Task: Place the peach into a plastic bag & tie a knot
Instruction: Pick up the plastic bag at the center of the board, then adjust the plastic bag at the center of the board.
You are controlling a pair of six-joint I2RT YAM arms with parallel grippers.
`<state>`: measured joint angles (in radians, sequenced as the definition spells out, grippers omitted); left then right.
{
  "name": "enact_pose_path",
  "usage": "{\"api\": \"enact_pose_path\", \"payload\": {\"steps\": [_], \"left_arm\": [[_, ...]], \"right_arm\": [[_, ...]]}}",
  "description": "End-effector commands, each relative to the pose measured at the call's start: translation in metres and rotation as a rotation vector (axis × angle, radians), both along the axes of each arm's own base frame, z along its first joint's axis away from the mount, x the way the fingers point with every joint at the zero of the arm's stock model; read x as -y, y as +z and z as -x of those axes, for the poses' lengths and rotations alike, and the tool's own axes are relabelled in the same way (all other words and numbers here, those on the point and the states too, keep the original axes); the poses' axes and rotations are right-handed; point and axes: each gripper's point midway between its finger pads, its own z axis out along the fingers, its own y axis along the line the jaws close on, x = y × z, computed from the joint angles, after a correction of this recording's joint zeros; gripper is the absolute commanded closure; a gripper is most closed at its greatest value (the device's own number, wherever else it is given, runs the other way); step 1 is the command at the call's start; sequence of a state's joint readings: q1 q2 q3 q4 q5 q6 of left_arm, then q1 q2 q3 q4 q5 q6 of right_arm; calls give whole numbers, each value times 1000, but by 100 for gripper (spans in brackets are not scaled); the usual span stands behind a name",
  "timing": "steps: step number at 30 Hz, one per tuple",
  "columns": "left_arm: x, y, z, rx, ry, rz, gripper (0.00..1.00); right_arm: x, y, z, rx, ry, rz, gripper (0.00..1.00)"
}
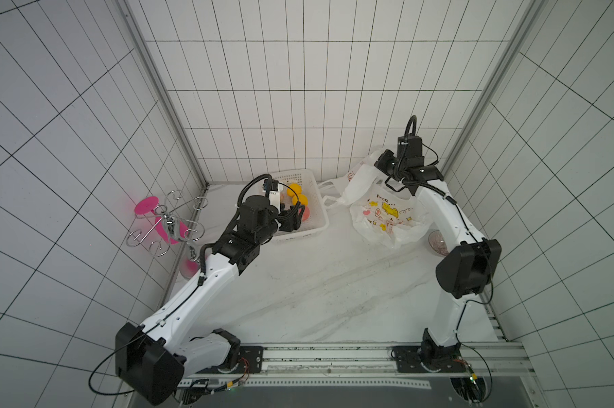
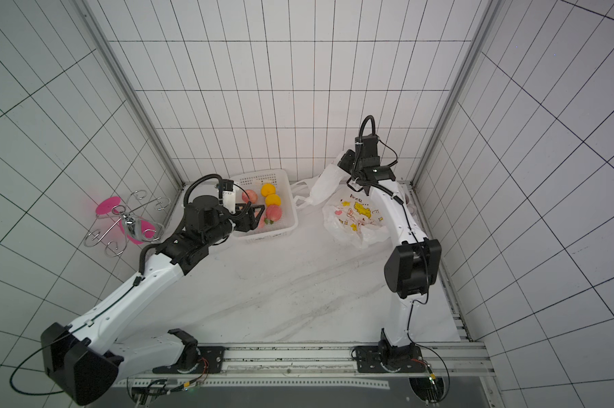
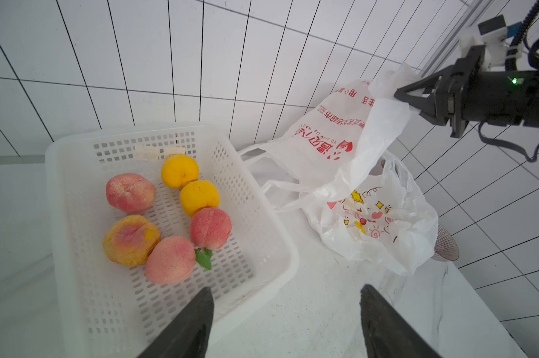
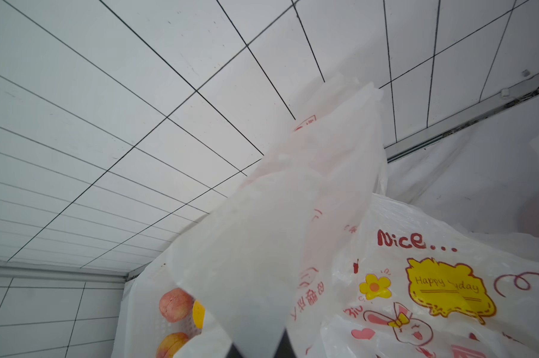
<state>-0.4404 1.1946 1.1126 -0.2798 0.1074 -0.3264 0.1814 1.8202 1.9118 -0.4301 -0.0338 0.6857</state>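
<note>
Pink peach (image 3: 170, 260) lies in white basket (image 3: 246, 192) at table's back edge, just beyond left gripper (image 3: 286, 289), jaws apart, empty. Left arm is nearer. Right gripper (image 3: 399, 93) pinches the plastic bag (image 3: 324, 139) bottom, lifted beside basket.

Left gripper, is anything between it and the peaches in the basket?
Nothing visible. The left gripper hangs open above the white basket, which has no lid, and the peaches lie uncovered inside, with no bag or other object over them.
</note>
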Motion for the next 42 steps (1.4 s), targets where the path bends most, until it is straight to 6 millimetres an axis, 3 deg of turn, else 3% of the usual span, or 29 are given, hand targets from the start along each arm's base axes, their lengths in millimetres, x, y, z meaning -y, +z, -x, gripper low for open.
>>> {"api": "enact_pose_path", "payload": {"steps": [1,4,7,9,13,15,17,19,22,24,27,34,37,42], "left_arm": [[-2,15,5,-22,-47,53,25],[-11,16,3,-24,-55,111,30],[-1,4,7,-72,-103,182,32],[3,-3,11,-98,-126,223,29],[-10,-17,12,-101,-67,163,20],[-18,-25,12,-98,-35,121,18],[-23,-40,9,-110,3,90,18],[-28,-63,5,-130,72,24,18],[-12,-88,10,-141,57,-57,18],[5,-104,19,-174,-5,-72,19],[20,-131,34,-233,-75,-125,16],[19,-199,57,-446,-61,-174,12],[27,-212,53,-456,-50,-155,13],[38,-218,49,-358,-69,-176,13]], "right_arm": [[15,24,42,39,49,-40,100],[3,40,82,99,169,-104,100],[-16,49,120,150,317,-183,100],[-24,43,141,129,385,-240,100],[-44,-8,184,0,511,-378,100],[-30,-45,197,-65,459,-374,100],[-1,-85,201,-169,354,-379,100],[35,-131,211,-335,225,-265,100],[73,-159,219,-442,118,-22,100],[78,-169,217,-481,117,24,100],[71,-186,212,-551,158,-7,100],[88,-191,212,-586,80,87,100],[84,-193,211,-589,89,66,100],[82,-194,212,-590,98,62,100]]}}
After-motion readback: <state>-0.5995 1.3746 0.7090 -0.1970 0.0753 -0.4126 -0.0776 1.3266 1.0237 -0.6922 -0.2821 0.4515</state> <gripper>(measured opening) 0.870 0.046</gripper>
